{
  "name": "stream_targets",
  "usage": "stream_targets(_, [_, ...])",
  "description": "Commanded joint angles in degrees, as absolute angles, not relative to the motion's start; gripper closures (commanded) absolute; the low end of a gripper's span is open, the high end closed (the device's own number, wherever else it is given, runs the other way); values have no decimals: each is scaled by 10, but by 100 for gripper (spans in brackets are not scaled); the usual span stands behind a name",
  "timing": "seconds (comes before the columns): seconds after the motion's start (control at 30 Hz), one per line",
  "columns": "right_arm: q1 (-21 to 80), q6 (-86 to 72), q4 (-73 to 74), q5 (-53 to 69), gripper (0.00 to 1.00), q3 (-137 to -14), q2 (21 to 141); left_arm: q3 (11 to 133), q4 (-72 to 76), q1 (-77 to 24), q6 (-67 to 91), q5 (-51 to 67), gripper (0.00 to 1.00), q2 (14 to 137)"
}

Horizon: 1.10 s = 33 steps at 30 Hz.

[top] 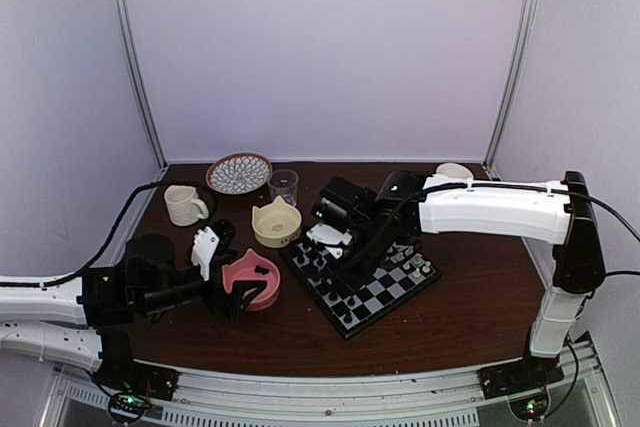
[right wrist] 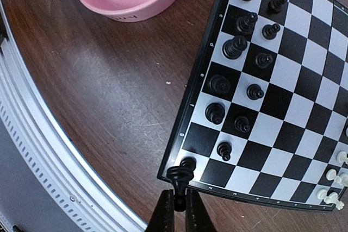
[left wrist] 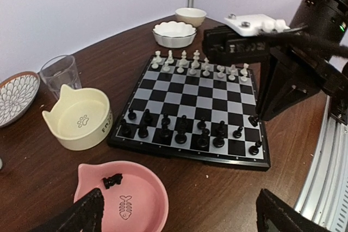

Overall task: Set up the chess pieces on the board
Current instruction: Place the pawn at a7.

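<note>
Overhead unclear; right wrist shows right jaws clamping chessman (right wrist: 180, 176) at board (right wrist: 312, 74) corner; left jaws apart (over bowl (left wrist: 149, 191)).

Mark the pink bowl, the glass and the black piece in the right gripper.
Pink bowl (left wrist: 142, 191), left wrist view, bare inner floor.
Glass (left wrist: 60, 75), left wrist view, side wall.
Held black piece (right wrist: 179, 176), right wrist view, its body.

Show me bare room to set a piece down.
Bare: middle rows of the black-and-grey chessboard, between tiny white chessmen and tiny black plastic chessmen; also brown wooden table beside the pink bowl, along the board's edge. Crowded: both end rows.
</note>
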<state>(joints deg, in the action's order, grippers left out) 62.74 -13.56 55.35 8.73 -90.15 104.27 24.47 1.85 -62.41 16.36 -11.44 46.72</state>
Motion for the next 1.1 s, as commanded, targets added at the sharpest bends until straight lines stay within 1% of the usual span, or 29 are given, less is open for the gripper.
stream_targets(0.0, [616,-104,617,79,100,-937,1068,264,-57,-616,222,-182,3,467])
stream_targets(0.3, [606,-96,629,55,100,-896,1075,264,-105,-596,252,-209,2,471])
stream_targets(0.6, [605,-89,610,57,100,-861,1090,275,-124,-551,289,-170,2,492])
stream_targets(1.07, [595,-75,589,53,100,-850,1127,278,-131,-533,294,-153,2,496])
